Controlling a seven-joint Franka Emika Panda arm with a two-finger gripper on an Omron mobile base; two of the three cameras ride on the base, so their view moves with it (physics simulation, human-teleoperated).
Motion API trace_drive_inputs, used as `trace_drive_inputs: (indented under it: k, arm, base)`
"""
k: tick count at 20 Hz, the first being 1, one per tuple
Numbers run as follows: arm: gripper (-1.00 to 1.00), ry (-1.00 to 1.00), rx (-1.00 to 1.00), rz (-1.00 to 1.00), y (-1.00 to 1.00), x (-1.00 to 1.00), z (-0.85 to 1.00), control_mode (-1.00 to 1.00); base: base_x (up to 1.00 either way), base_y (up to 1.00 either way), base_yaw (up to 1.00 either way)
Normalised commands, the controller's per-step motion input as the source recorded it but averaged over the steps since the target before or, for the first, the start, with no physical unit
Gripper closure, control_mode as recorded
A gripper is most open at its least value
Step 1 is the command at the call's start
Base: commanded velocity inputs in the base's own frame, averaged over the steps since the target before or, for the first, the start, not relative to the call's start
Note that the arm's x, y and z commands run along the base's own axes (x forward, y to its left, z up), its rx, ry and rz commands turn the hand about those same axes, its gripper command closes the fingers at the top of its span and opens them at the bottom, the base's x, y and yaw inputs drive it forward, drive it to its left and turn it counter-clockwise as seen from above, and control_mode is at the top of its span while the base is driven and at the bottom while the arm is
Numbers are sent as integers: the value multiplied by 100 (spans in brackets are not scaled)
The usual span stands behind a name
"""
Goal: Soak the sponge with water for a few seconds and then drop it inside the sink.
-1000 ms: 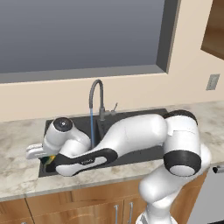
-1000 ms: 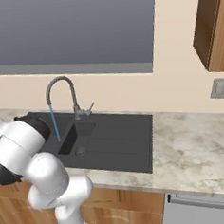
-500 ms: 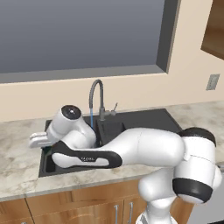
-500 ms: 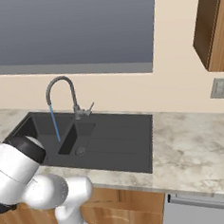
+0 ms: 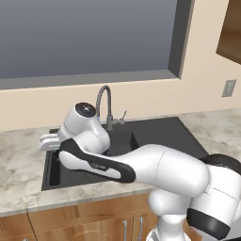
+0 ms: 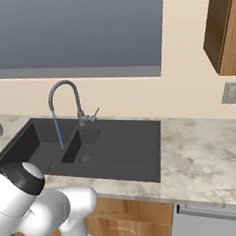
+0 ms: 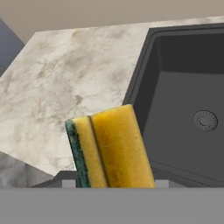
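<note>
Change since earlier frame: arm shifts slightly toward the faucet; in the left base view its wrist now stands over the left basin, a little higher than one second ago. In the right base view the arm has dropped to the lower left corner, clear of the faucet.
Surface [image 6: 203,158]: marbled beige stone, running along the wall on both sides of the sink.
Sink [image 6: 123,157]: dark charcoal, set into the surface; a deep basin at left, a smaller middle basin, a flat drainboard at right. A round drain [image 7: 205,120] shows on the basin floor in the hand view.
Arm [image 5: 160,172]: white with dark joints, reaching from lower right across the sink front in the left base view.
Faucet [image 6: 63,96]: grey gooseneck, at the rear rim, spout curving toward the left.
Water [image 6: 57,130]: thin light-blue stream, falling straight from the spout tip into the sink.
Sponge [image 7: 111,146]: yellow body, dark green scrub layer on its left face in the hand view; it stands on edge, at the bottom of that view, above the surface just beside the sink's rim, well apart from the water.
End effector [image 7: 113,183]: closed on the sponge; the fingertips sit largely hidden behind it.
</note>
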Motion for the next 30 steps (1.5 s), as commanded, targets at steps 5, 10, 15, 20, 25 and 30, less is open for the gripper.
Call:
trace_drive_inputs:
  k: [5,10,15,20,25,30]
  arm:
    - [100,0,-1,0,-21,0,0,-100]
    - [100,0,0,-1,-27,0,0,-100]
    - [100,0,-2,-3,-32,1,0,-100]
    - [100,0,-5,-4,-26,2,0,-100]
    - [100,0,-7,-6,-22,4,1,-100]
    - [100,0,-5,-10,-29,3,0,-100]
  base:
    - [0,0,0]
    - [0,0,0]
    - [0,0,0]
    - [0,0,0]
    - [0,0,0]
    - [0,0,0]
